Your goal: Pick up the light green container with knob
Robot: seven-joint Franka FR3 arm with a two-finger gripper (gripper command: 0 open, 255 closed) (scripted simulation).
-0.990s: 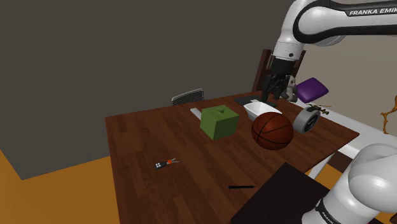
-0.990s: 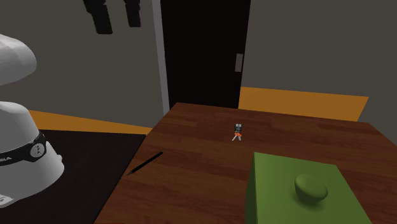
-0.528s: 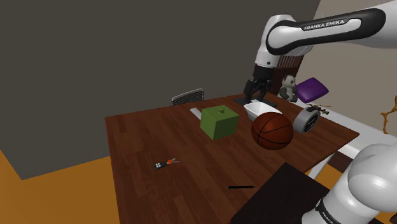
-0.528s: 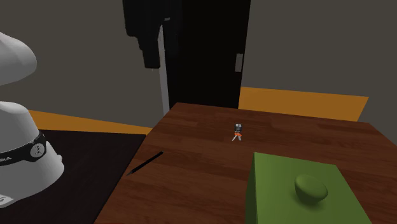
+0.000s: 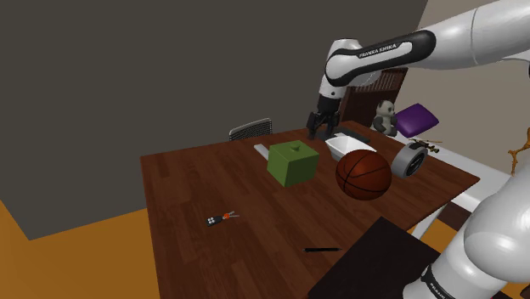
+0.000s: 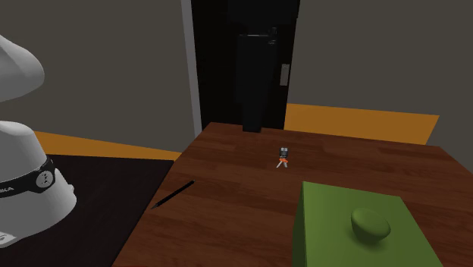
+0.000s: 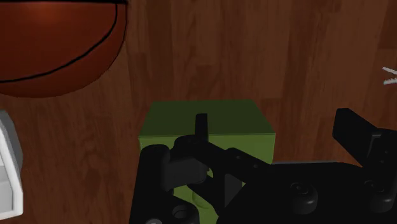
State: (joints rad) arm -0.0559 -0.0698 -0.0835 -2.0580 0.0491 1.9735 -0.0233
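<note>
When coming down on the green box [image 5: 293,164] sitting on the worktop [image 5: 195,195] just beside the basketball [image 5: 363,173], keep the empty gripper [image 5: 320,127] spread wide, centre it over the knob [image 5: 296,148] on top, and close only once level with it.

On a dark brown wooden table [image 5: 195,183], a reddish-brown basketball with black seams [image 5: 363,174] is set beside a white boxy object [image 5: 344,146] and a grey ring-shaped roll [image 5: 408,160], while a thin black pen [image 5: 323,250] and a small black-and-orange item [image 5: 221,218] are laid well apart.
</note>
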